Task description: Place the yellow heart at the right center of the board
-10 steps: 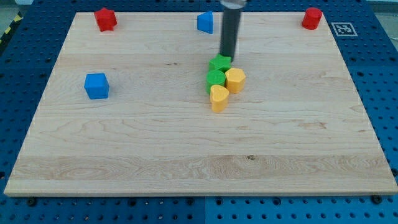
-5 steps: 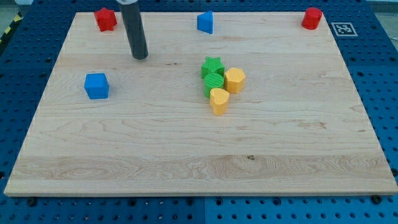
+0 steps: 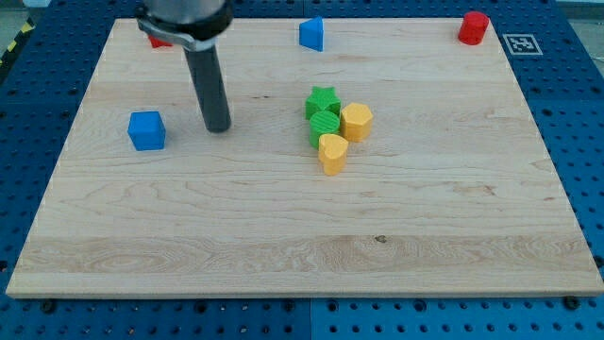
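My tip (image 3: 219,127) rests on bare wood, touching no block; a plain dark rod with nothing to clench or let go, so it holds nothing. It stands between the blue cube block (image 3: 146,130) at its 9 o'clock, near but apart, and the central cluster well off at its 3 o'clock.

Yellow heart block (image 3: 331,151) lies just below board centre, the lowest piece of a tight knot of four. At its 12 o'clock sits a green round-topped block (image 3: 326,124), apparently touching it; above that a green star block (image 3: 323,100); at the heart's 1 o'clock a yellow hexagonal block (image 3: 357,122), close enough that I cannot tell contact from a hair's gap.

Outliers: blue wedge-like block (image 3: 312,33) near the top edge; red block (image 3: 473,27) at the top right corner, shape unclear; another red block (image 3: 157,40) at top left, mostly hidden behind the arm.

Judgement: standing to the cluster's 9 o'clock side suits a push toward 3 o'clock, where the pale wooden board (image 3: 453,217) lies open to its right edge. Risk: a line too high catches the green round-topped block and drags the knot along; the tip wants to meet the heart's own left flank.
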Action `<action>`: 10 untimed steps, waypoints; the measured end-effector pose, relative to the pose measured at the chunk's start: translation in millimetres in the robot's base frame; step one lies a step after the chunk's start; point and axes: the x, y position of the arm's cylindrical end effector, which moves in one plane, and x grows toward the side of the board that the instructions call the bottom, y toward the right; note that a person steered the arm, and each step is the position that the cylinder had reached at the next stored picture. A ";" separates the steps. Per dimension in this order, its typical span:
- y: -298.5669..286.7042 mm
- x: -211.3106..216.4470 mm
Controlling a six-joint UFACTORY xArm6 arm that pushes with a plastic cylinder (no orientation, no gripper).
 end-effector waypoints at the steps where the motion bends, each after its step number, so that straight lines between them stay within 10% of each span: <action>1: 43.2 37.8; 10: 268.6 38.3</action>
